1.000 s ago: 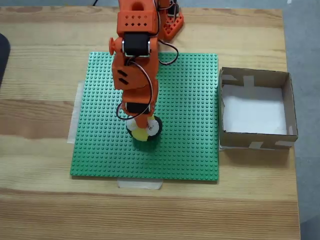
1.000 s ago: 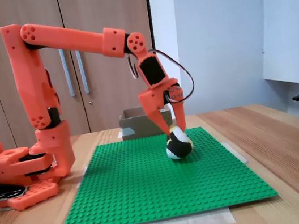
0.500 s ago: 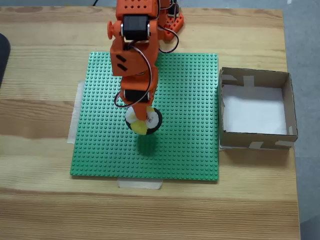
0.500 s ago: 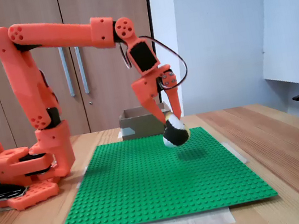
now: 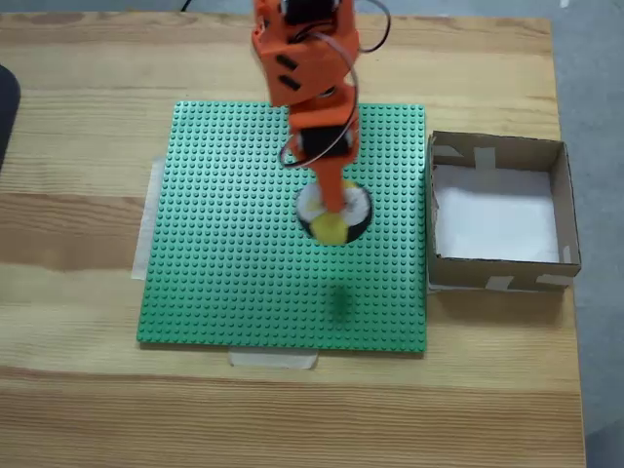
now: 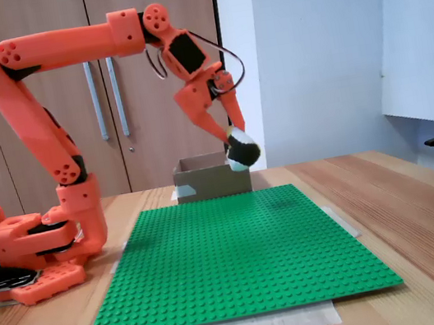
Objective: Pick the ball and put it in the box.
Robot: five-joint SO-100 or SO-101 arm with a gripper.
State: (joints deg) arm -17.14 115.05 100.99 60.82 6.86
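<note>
No writing is legible on the ball (image 5: 334,216) in the tool (image 5: 333,207).

A light wooden tabletop (image 5: 78,146) carries a square green studded baseplate (image 5: 224,273), lying flat and fastened with pale tape strips (image 5: 273,358) at its near and left edges. In the side-on fixed view, wooden cabinet doors (image 6: 140,100) with metal handles (image 6: 96,99) stand behind, beside a pale blue wall (image 6: 322,45).
</note>
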